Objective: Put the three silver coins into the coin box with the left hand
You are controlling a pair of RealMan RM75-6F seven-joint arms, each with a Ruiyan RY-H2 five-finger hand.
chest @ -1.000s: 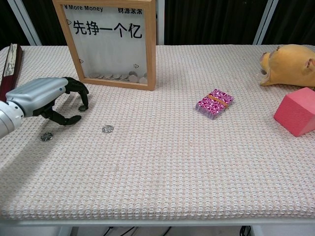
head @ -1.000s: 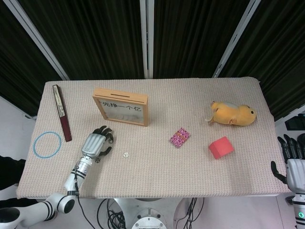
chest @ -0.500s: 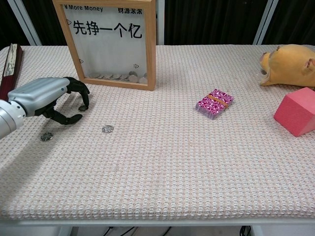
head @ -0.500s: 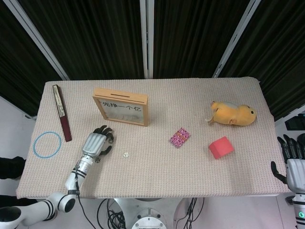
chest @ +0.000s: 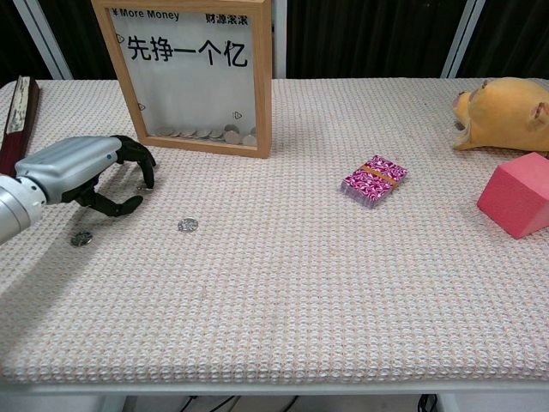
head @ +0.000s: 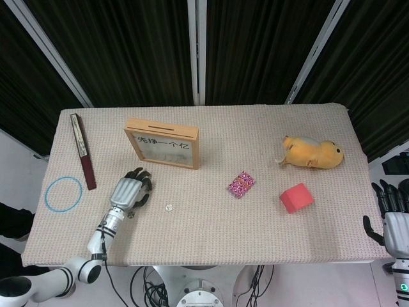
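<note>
The wooden-framed coin box (head: 162, 143) (chest: 264, 86) stands upright at the back left, with several coins lying inside behind its window. One silver coin (head: 169, 207) (chest: 187, 225) lies on the cloth to the right of my left hand (head: 130, 192) (chest: 81, 172). Another coin (chest: 81, 239) lies just in front of that hand. The hand hovers low with its fingers curled down and the thumb apart, fingertips (chest: 147, 174) at the spot of a third coin, which I can barely make out. My right hand (head: 394, 214) hangs off the table's right edge, fingers apart, empty.
A patterned card pack (head: 241, 184) (chest: 374, 181) lies mid-table. A pink block (head: 296, 197) (chest: 517, 194) and an orange plush toy (head: 312, 152) (chest: 506, 114) sit at the right. A dark red stick (head: 83, 159) (chest: 19, 112) and a blue ring (head: 63, 193) lie at the far left.
My left hand has shifted only slightly over the coin at its fingertips. The coins and the right hand have not moved.
</note>
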